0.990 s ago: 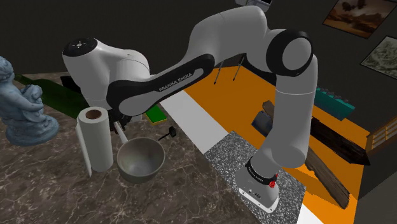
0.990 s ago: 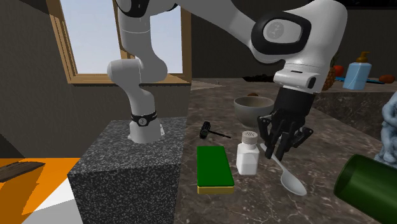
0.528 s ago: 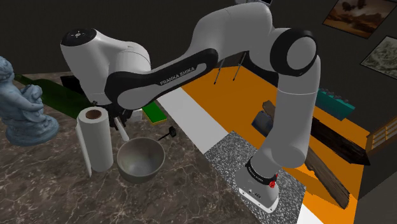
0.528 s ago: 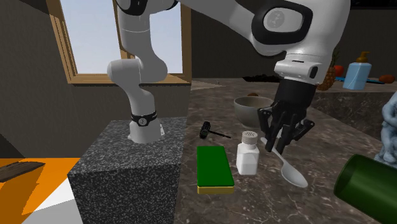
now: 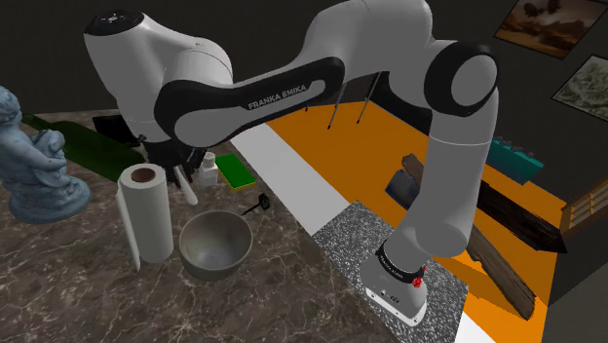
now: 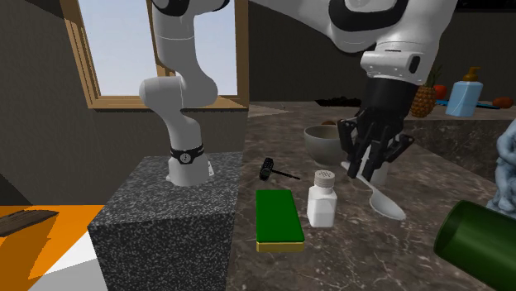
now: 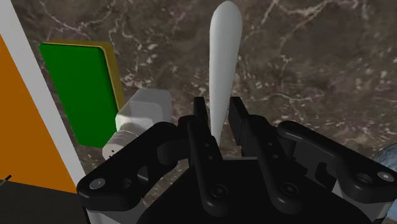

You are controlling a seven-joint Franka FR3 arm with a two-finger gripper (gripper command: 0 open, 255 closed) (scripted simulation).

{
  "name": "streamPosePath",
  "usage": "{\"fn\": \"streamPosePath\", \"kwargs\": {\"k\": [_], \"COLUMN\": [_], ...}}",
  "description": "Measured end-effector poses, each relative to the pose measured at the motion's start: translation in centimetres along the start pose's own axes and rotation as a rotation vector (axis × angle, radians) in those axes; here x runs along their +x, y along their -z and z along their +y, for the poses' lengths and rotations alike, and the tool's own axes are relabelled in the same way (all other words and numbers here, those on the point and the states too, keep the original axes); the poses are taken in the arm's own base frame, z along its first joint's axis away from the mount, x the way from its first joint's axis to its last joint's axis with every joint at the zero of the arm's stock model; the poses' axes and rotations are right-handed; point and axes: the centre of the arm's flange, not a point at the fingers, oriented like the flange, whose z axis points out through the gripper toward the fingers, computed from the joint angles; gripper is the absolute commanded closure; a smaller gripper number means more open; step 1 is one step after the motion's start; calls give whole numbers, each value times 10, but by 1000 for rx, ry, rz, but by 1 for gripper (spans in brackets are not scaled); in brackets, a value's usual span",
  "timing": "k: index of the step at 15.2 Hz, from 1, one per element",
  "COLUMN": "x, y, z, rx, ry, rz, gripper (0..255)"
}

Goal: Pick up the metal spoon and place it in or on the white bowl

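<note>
Grasp step complete: the gripper (image 6: 361, 169) is clamped on the handle of the pale spoon (image 6: 384, 202), which hangs tilted, apparently clear of the tabletop (image 6: 397, 260). Remaining: transfer to the bowl (image 6: 324, 142), at 10 o'clock from the gripper in the second exterior view, then release. The tabletop is dark veined stone. A wood-framed window (image 6: 124, 50) and an orange floor (image 5: 375, 146) adjoin it.

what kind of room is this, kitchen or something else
Most likely a home kitchen: a dark marbled countertop carries a bowl, a paper towel roll and a white shaker, with a pineapple and a blue pump bottle further back. There is also a wood-framed window.
</note>
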Motion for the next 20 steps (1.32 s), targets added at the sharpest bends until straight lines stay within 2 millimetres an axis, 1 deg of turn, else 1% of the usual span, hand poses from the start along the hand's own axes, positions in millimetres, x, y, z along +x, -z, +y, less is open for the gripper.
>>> {"fn": "streamPosePath", "kwargs": {"k": [20], "x": [12], "y": [101], "z": [25], "rx": [0], "ry": [0], "rz": [0], "gripper": [255]}}
